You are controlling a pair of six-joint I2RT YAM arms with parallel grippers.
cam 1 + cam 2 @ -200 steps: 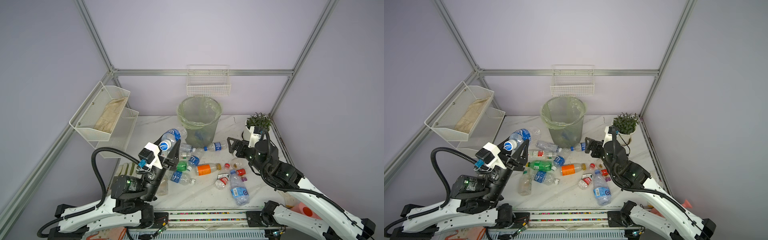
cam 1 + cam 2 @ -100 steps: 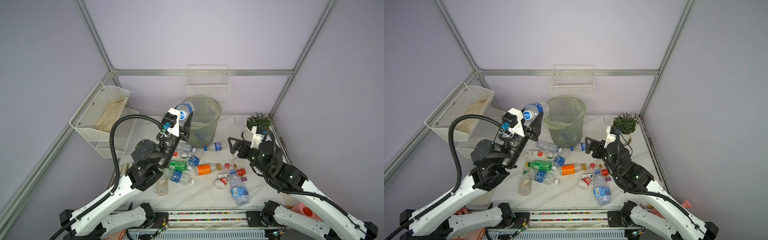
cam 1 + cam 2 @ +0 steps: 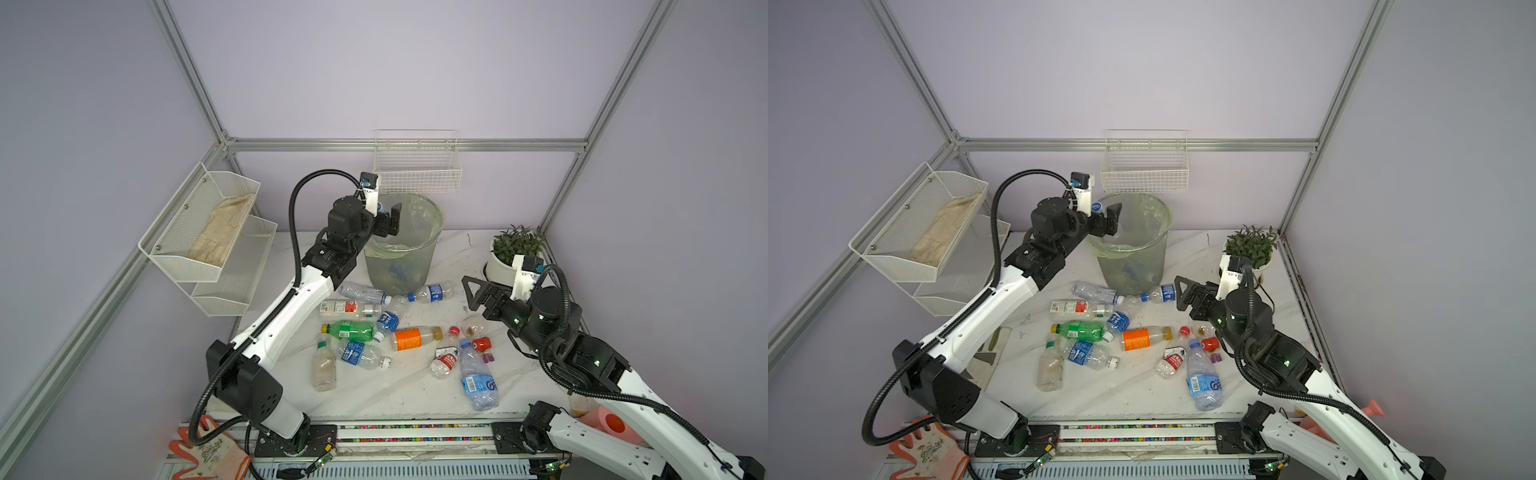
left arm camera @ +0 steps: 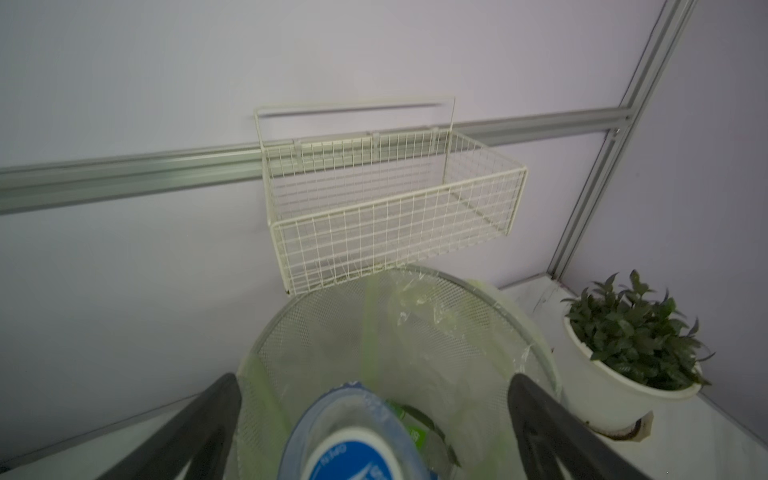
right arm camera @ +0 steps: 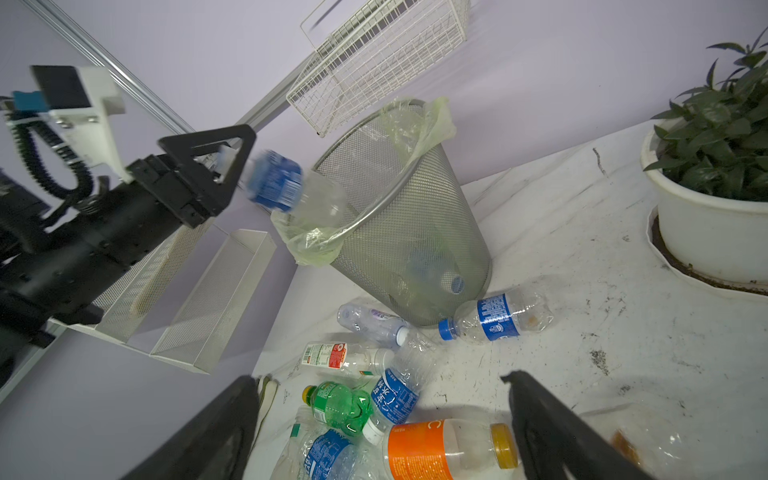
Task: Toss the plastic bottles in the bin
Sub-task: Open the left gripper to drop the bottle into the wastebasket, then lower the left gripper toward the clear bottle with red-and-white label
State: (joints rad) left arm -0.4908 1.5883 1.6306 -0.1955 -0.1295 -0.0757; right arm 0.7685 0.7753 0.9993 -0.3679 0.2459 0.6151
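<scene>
Fingers (image 4: 195, 432) of the left gripper (image 3: 386, 217) stand apart over the wire-mesh bin's (image 3: 419, 257) nine-o'clock rim, a blue-labelled bottle (image 5: 278, 185) loose between them; the right gripper (image 3: 467, 293), likewise spread, hovers at three o'clock over scattered bottles (image 3: 409, 338).

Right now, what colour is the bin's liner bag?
Liner bag: pale translucent green; best in the right wrist view.

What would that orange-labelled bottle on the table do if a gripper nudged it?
The orange bottle lies on its side, round, so it would probably roll. It looks empty, so likely light. Thin clear plastic might dent when squeezed.
</scene>
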